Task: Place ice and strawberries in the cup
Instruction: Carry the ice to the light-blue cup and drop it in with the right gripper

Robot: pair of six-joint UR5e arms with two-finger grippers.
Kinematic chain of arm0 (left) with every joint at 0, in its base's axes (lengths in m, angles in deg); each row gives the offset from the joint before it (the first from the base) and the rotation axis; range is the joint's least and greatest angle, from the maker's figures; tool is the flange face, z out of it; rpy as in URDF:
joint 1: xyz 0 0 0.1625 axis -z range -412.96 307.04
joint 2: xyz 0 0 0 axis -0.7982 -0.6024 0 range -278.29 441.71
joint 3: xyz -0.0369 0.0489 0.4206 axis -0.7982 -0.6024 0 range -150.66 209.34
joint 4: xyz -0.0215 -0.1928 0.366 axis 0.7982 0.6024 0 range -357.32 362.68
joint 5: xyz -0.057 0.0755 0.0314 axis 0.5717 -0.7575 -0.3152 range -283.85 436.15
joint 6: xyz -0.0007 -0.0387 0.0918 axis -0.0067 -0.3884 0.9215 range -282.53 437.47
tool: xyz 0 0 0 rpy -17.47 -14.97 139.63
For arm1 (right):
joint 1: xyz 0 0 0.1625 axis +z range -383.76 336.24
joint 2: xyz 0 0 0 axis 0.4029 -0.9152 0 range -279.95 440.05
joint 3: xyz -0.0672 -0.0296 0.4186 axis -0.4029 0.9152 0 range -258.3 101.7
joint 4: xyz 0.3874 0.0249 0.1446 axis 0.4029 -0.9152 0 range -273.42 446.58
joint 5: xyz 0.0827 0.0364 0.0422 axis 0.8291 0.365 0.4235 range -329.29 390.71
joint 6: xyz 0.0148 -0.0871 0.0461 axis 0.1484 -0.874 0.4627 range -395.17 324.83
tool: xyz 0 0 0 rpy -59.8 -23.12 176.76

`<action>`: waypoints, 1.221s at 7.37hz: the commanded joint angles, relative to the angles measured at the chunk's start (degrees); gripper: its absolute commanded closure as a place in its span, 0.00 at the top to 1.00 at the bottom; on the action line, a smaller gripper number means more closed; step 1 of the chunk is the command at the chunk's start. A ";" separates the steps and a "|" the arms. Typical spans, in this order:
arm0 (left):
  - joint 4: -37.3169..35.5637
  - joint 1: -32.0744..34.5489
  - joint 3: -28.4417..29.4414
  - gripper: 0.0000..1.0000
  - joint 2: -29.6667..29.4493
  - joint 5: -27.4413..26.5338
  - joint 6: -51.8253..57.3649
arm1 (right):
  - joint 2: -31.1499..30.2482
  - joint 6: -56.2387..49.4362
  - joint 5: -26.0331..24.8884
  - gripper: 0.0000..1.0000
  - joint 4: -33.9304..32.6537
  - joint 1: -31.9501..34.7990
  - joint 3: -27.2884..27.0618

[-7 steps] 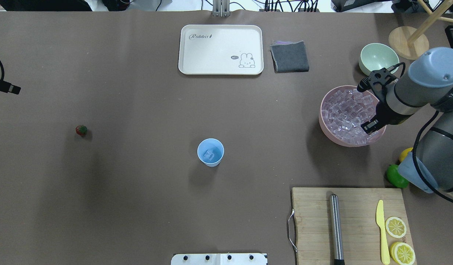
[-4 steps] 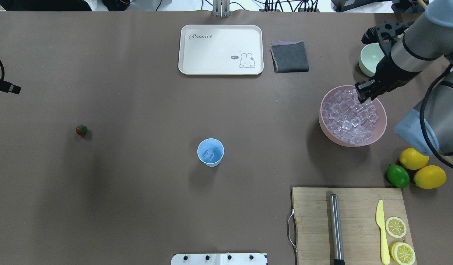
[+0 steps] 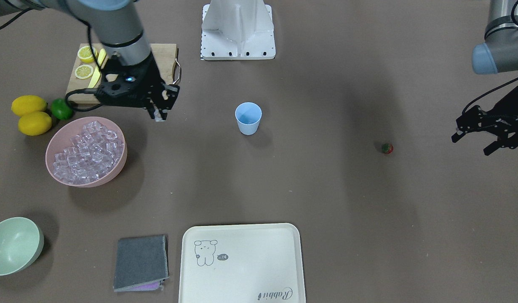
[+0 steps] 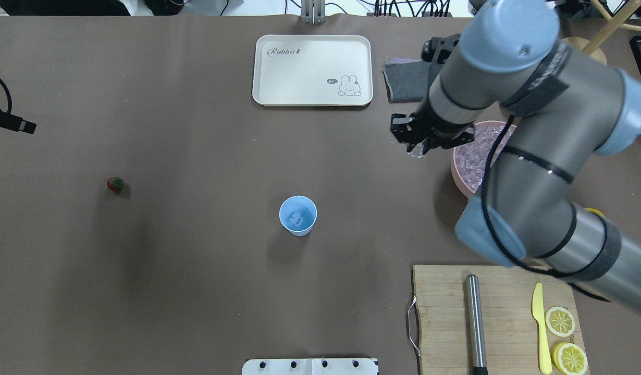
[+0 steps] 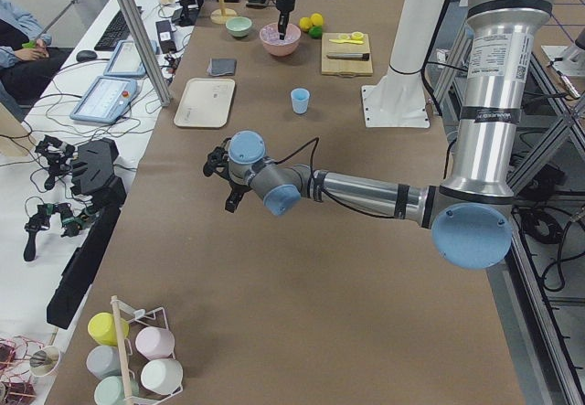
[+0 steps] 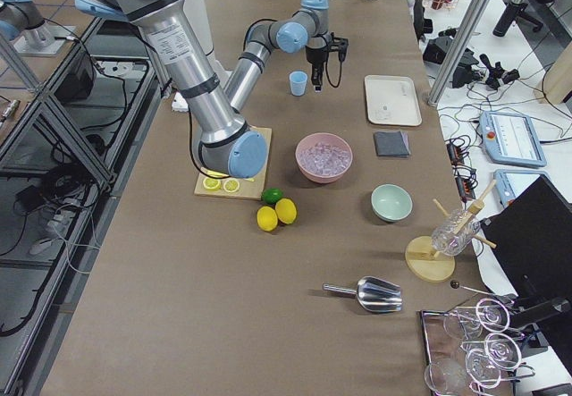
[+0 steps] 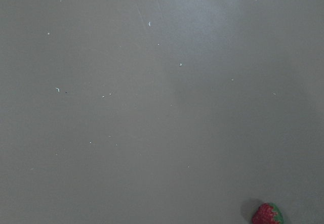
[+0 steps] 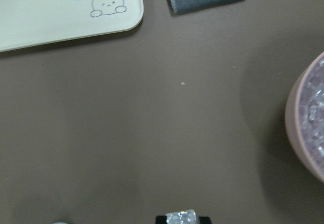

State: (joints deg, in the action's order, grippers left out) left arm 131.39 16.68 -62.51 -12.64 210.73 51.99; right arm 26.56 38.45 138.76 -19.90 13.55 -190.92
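Observation:
The light blue cup [image 4: 298,215] stands mid-table with one ice cube [image 4: 296,220] inside; it also shows in the front view [image 3: 248,118]. The ice heap fills the pink bowl [image 3: 86,151], partly hidden under my right arm in the overhead view [image 4: 474,156]. My right gripper [image 4: 417,143] is shut on an ice cube [image 3: 159,117], in the air between bowl and cup; the cube shows between the fingertips in the right wrist view [image 8: 181,217]. The strawberry [image 4: 114,184] lies alone on the table. My left gripper [image 3: 473,144] is open and empty, beside the strawberry [image 3: 386,148].
A cream rabbit tray [image 4: 312,70] and grey cloth [image 3: 141,261] lie at the far side. A pale green bowl [image 3: 12,245], two lemons [image 3: 29,113] and a lime [image 3: 62,108] sit near the pink bowl. A cutting board [image 4: 456,317] holds a metal rod, a yellow knife and lemon halves.
My right gripper has risen out of the pink bowl and moved left toward the cup with an ice cube in it. The left arm, strawberry and cup have not moved.

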 commanded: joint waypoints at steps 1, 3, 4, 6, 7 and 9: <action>-0.04 -0.38 0.00 0.98 -0.22 -0.01 -0.53 | 8.45 11.51 -8.96 0.00 -5.28 -10.02 2.30; -0.04 -0.39 0.01 0.98 -0.22 -0.01 -0.62 | 11.74 21.36 -18.09 0.00 -5.49 -18.02 5.21; -0.04 -0.39 0.09 0.98 0.04 -0.01 -0.62 | 12.10 23.48 -19.87 0.00 -5.23 -20.06 5.82; 0.05 -0.47 -0.08 0.98 0.39 0.08 -0.62 | 12.89 24.99 -23.21 0.00 -3.22 -21.84 9.07; 0.05 -0.56 0.09 0.98 0.39 0.08 -0.53 | 12.72 24.39 -24.10 0.00 -0.68 -21.76 10.91; 0.05 -0.56 0.09 0.98 0.39 0.08 -0.53 | 12.54 23.51 -27.44 0.00 2.06 -21.49 12.24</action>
State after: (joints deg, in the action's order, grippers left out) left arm 131.44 16.14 -62.47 -12.26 210.80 51.44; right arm 39.19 62.48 113.07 -19.68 -8.04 -179.58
